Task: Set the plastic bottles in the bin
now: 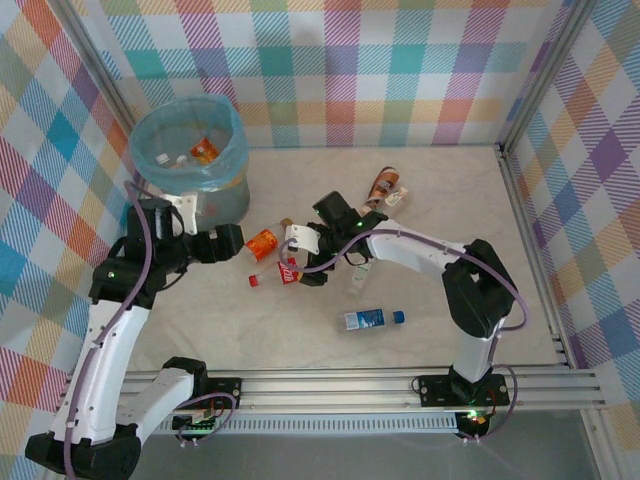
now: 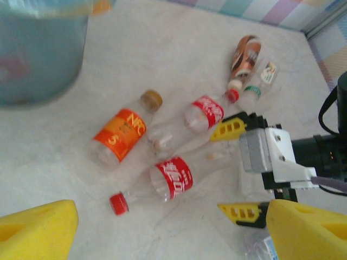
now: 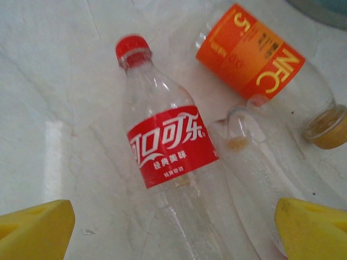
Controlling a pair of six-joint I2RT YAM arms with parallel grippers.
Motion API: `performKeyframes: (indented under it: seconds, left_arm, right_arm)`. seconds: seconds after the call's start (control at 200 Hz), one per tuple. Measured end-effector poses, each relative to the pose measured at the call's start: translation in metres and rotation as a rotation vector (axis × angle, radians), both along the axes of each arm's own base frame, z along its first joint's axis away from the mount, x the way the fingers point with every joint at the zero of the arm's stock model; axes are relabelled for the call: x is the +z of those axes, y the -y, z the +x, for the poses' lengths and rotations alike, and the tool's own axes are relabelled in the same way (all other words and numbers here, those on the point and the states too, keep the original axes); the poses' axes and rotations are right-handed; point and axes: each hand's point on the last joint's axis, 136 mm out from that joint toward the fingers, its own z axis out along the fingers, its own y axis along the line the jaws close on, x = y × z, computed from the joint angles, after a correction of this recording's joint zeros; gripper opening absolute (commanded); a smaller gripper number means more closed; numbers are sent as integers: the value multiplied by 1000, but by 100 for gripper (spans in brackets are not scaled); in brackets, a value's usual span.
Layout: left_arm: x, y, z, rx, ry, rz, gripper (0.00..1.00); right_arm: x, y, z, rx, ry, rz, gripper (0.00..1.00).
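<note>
While both claws stand wide apart and hold nothing, the overhead view puts the left claw [image 1: 243, 244] just beside an orange-labelled bottle [image 1: 262, 243] near the bin [image 1: 215, 200]. The right claw [image 1: 292, 262] sits over a red-labelled bottle [image 1: 288, 273] on the table [image 1: 200, 310]. From the left wrist, the right claw's yellow fingers [image 2: 233, 129] straddle that bottle's base end. From the right wrist, the red label carries white Chinese Coca-Cola script, and the orange label reads "NFC".
</note>
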Motion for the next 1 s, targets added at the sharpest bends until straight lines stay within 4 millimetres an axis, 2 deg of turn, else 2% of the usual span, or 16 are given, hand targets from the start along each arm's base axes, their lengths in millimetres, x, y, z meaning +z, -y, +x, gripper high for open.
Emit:
performKeyframes:
  seconds: [0.105, 0.26, 0.495, 0.675, 0.89, 1.0]
  left_arm:
    - [-20, 1, -4, 15, -55, -21, 90]
    - [-37, 0, -4, 38, -99, -40, 90]
    - [-45, -1, -5, 55, -122, -40, 90]
    - [-46, -3, -5, 63, -120, -33, 90]
    - [-46, -5, -4, 74, -118, -23, 90]
    - [-43, -9, -2, 92, -105, -13, 90]
  right_arm:
    - [-20, 2, 3, 16, 5, -48, 93]
    - [-45, 5, 6, 33, 6, -104, 93]
    - [-72, 7, 11, 47, 10, -168, 92]
    - [-82, 3, 7, 77, 16, -195, 84]
    - [-82, 1, 4, 84, 15, -197, 67]
    - [-77, 2, 4, 76, 14, -191, 62]
